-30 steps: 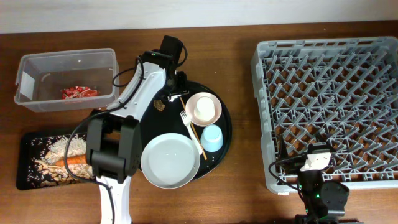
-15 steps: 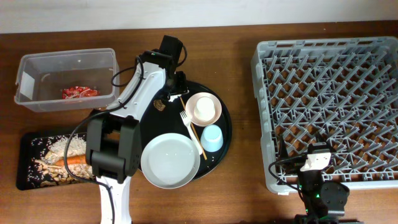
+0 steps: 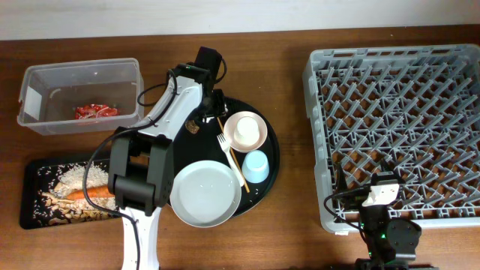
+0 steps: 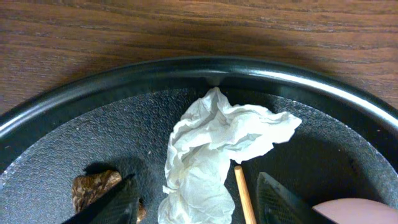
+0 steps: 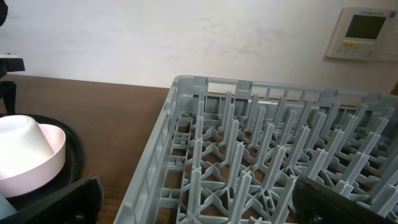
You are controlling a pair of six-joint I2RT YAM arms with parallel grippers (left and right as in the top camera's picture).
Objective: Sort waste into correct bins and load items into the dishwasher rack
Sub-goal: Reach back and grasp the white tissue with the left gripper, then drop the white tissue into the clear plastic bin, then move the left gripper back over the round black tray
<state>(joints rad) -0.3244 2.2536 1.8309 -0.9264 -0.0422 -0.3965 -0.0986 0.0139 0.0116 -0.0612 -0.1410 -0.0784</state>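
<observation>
While it gapes wide and holds nothing, the left hand [image 4: 194,182] hangs over the crumpled tissue [image 4: 219,132].

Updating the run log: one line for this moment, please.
left gripper open, straddling tissue | right gripper open beside rack | wrapper in tub

Legible text: none in any view | wall panel [image 5: 364,32], above rack [image 5: 261,155], right: greenish display, characters too small to read | wrapper [image 3: 95,111] in tub [image 3: 45,75], far left of rack: print blurred
</observation>
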